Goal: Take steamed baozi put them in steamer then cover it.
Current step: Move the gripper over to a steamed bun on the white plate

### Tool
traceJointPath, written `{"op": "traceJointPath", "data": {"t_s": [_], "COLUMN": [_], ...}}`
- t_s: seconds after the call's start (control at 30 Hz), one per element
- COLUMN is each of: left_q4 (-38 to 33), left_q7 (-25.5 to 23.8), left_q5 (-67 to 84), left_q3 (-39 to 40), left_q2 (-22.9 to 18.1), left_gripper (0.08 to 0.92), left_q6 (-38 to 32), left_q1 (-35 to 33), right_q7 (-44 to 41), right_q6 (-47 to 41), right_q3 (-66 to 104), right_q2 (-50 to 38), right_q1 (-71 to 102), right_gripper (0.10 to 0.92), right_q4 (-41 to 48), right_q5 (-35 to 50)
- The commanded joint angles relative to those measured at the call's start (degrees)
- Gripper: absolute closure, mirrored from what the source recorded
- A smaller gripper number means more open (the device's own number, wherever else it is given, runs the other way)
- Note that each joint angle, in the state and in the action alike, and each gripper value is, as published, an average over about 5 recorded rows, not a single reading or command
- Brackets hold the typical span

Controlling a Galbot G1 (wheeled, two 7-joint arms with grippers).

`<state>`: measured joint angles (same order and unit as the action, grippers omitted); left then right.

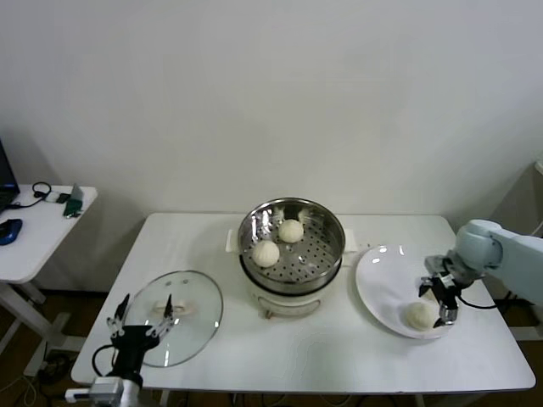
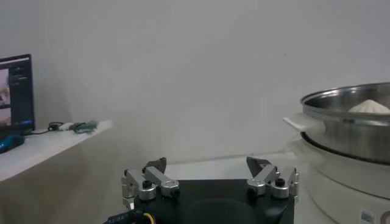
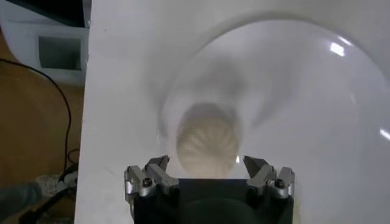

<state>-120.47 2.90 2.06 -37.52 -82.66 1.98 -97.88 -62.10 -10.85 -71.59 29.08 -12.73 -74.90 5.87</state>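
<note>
left gripper hangs over the cover on the desk, fingers wide. steamer centre holds two baozi. right gripper, fingers wide, straddles one baozi on the plate; only the wrist view shows its pleats.

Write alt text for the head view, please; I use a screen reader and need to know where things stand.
The right gripper, open, hangs over one of two baozi on the white plate. Two baozi already sit in the steamer at the table's centre. The glass cover lies flat on the table's left, with the open left gripper at its near edge.
</note>
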Motion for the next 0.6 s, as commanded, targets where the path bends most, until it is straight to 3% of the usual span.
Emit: {"op": "traceJointPath", "data": {"t_s": [0.03, 0.6], "left_q4": [0.41, 0.62], "left_q7": [0.05, 0.07], "left_q5": [-0.13, -0.11], "left_q3": [-0.04, -0.21], "left_q2": [-0.07, 0.09], "left_gripper": [0.177, 0.177], "left_q6": [-0.04, -0.16], "left_q1": [0.09, 0.08], "right_q7": [-0.05, -0.64], "right_q6": [0.41, 0.88], "right_q3": [5.5, 3.61], "right_q2": [2.58, 5.75], "right_q1": [7.49, 5.2], "right_gripper": [0.203, 0.203], "right_q4": [4.6, 6.36], "right_q5": [-3.62, -0.79]}}
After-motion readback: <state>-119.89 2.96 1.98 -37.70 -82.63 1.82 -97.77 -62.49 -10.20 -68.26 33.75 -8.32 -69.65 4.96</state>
